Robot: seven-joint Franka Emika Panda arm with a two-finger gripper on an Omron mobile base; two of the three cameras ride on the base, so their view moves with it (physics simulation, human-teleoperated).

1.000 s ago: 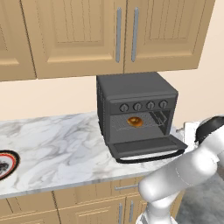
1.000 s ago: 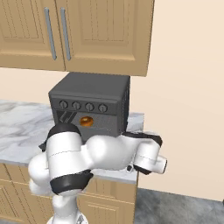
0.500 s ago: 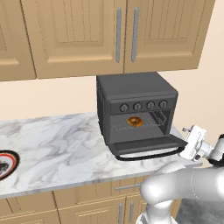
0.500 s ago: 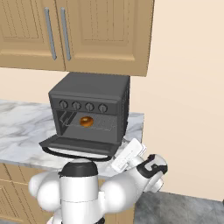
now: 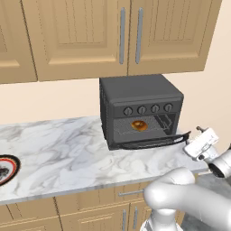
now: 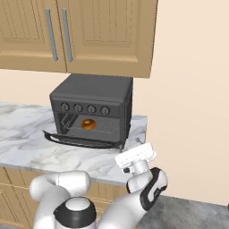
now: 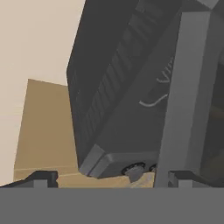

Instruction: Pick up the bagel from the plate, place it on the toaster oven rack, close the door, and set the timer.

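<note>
The bagel [image 5: 138,125] lies on the rack [image 5: 155,122] inside the toaster oven [image 5: 140,97]; the door [image 5: 155,140] hangs open below it; the gripper [image 5: 200,133] hovers just beside the oven's right front corner, fingers apart, empty; the plate [image 5: 6,168] sits far left of the oven.

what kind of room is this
A rendered home kitchen, most likely: a marble-look counter carries a toaster oven with a bagel inside, and wooden wall cabinets hang above.

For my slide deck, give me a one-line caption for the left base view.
Bagel on the rack of the open oven; claw beside the dropped door.
</note>
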